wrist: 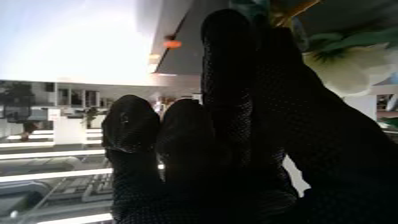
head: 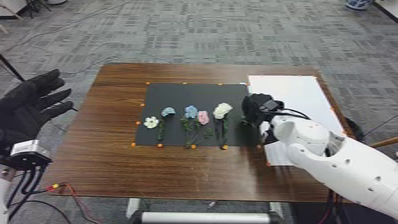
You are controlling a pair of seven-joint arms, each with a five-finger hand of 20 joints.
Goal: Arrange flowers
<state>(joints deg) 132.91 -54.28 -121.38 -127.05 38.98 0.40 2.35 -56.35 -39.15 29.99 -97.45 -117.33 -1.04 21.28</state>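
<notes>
Right hand (head: 258, 104) blocks part of the edge between mat (head: 182, 94) and sheet (head: 289, 90); whether it pinches anything, I cannot tell. Flowers (head: 222, 110) lie side by side on the mat. Left hand (head: 25, 107) is spread, left of the table (head: 107, 150).

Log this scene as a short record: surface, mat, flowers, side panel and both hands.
Surface: brown wooden table
Mat: black mat
Flowers on mat, left to right: small white flower, blue flower, light-blue flower, pink flower, large white flower
Side panel: white panel, right of the mat
Right hand: right hand, at the mat's right edge; grip unclear
Left hand: left hand, open, at the table's left side
</notes>
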